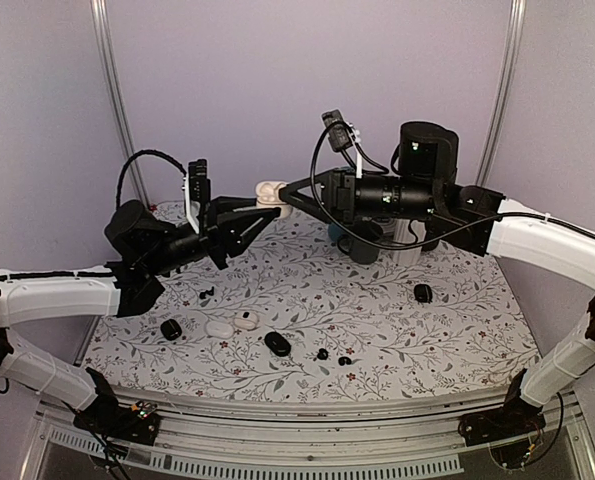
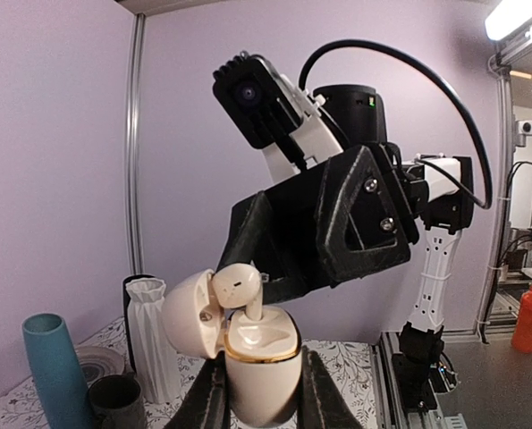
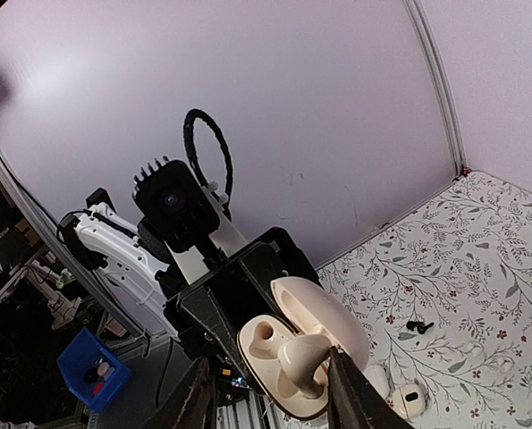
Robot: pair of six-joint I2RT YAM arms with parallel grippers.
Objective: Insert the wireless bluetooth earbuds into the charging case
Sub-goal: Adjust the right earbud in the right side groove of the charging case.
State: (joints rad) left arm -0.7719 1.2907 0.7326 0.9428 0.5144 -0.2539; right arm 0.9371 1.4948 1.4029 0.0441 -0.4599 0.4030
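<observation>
Above the tabletop point(image 1: 397, 330), the left claw point(image 2: 258, 393) pinches the open cream charging case point(image 2: 258, 357) upright, while the right claw point(image 3: 270, 402) is open around a cream earbud point(image 3: 303, 356) whose stem enters a case socket. Insertion is in hand; next, judged, comes drawing the right claw back, while black earbuds point(image 1: 333, 356) lie loose near the front edge.

A cream charging case point(image 2: 257, 357) with a gold rim and a cream earbud point(image 2: 240, 290) hang above a white tablecloth point(image 1: 377, 320) patterned with grey leafy sprigs and small red flowers.
</observation>
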